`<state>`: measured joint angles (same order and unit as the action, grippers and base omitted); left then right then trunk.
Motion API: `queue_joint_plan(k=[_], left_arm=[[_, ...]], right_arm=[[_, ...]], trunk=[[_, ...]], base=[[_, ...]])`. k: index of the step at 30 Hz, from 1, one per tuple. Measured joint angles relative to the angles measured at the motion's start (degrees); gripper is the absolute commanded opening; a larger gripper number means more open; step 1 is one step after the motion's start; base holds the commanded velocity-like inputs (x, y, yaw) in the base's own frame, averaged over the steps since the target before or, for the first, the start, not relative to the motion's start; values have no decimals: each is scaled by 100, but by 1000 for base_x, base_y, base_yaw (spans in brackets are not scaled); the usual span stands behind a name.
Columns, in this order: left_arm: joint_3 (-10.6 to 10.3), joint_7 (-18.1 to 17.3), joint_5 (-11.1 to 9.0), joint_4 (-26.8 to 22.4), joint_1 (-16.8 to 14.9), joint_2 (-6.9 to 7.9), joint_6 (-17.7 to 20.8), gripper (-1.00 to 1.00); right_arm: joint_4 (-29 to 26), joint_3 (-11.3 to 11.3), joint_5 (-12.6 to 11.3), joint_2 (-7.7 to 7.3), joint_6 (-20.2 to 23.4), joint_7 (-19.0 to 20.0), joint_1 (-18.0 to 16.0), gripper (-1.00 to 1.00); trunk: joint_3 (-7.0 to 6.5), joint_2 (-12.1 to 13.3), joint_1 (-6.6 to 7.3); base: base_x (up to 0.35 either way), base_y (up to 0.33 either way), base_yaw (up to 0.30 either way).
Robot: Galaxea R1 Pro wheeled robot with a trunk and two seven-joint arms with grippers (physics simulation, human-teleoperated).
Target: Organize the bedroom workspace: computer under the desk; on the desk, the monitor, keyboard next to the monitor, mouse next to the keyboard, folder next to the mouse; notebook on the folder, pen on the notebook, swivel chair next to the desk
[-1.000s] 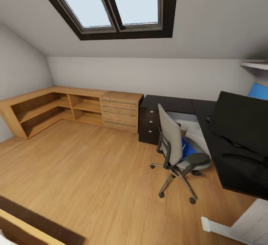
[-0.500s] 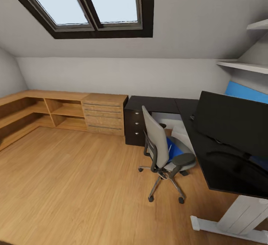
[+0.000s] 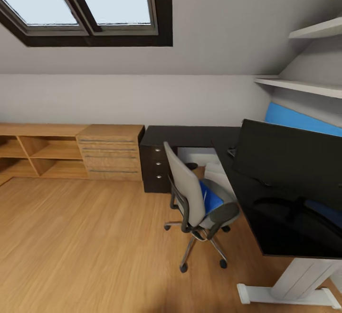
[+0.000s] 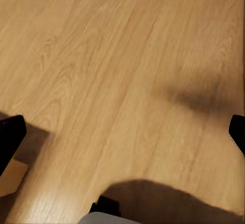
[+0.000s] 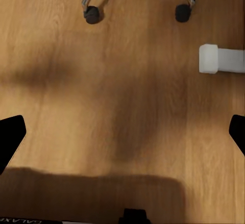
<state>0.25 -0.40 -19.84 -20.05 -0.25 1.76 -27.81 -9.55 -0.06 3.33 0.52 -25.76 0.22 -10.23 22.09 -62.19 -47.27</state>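
The grey swivel chair (image 3: 190, 194) stands on the wood floor beside the black L-shaped desk (image 3: 190, 135), its back towards me. The blue folder (image 3: 209, 198) lies on its seat. The wide black monitor (image 3: 289, 158) stands on the desk's near wing and hides what lies behind it. A pale boxy shape (image 3: 219, 175) sits under the desk; I cannot tell whether it is the computer. My left gripper (image 4: 122, 137) hangs open over bare floor. My right gripper (image 5: 122, 134) is open above the floor, short of two chair casters (image 5: 92, 15).
Light wood cabinets (image 3: 109, 154) run along the back wall, left of the desk's black drawer unit (image 3: 154, 168). White shelves (image 3: 304, 85) and a blue back panel (image 3: 299, 119) are at the right. A white desk foot (image 5: 224, 59) lies on the floor near the chair's wheels.
The whole head view has swung to the right, so the chair, desk and cabinets sit further left in the picture. The bed edge has left the view. The things themselves have not moved.
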Motion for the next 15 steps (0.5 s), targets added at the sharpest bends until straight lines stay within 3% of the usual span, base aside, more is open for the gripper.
queue_joint_plan(k=[2, 10, 15], left_arm=[[0, 0, 0, 0, 0, 0, 0, 100], [18, 27, -2, 226, 1, -127, 48, 100], [23, 44, -22, 387, 1, -152, 46, 100]], right_arm=[[0, -1, -2, 0, 2, 0, 0, 100], [183, 9, 19, 37, 15, -3, -2, 100], [344, 16, 18, -31, 17, -7, -1, 100]], trunk=[[0, 0, 0], [0, 0, -3], [89, -199, -113]], base=[[316, 159, -265], [0, 0, 0], [0, 0, 0]])
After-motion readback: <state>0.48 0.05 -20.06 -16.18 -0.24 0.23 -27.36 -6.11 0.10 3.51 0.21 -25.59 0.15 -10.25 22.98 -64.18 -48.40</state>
